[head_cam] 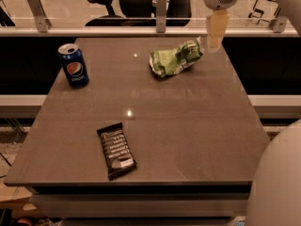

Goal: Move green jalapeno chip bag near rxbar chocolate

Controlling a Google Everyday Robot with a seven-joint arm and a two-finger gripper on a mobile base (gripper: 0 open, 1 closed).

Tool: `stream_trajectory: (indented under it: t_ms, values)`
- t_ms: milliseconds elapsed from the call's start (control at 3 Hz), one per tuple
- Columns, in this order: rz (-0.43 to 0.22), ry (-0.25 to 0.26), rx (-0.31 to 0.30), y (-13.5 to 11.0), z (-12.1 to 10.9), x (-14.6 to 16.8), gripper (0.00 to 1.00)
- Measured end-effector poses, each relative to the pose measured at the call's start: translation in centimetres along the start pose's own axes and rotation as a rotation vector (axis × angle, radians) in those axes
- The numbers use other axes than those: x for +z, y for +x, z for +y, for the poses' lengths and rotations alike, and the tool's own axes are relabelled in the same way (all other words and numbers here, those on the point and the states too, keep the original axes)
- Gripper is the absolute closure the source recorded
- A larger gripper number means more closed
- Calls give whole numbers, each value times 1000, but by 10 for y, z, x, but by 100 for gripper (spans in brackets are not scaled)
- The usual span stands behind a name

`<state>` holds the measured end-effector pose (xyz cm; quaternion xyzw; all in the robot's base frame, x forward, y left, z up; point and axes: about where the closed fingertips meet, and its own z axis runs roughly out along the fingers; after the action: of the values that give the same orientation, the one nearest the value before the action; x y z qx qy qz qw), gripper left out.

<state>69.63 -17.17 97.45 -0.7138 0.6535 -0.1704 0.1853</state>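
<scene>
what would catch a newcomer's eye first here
The wrinkly light-green foil chip bag lies far back on the brown table, the cream gripper hanging just right of it. The flat black wrapper bar lies near the front edge; a blue Pepsi can stands far left.
</scene>
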Motion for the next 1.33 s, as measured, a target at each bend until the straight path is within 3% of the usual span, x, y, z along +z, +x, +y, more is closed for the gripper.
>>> stream_trajectory:
  t_ms: [667,1333]
  values:
    - [-46,-48,19,-16,16,37,0]
    - [-134,-94,-7,-47,29,78,0]
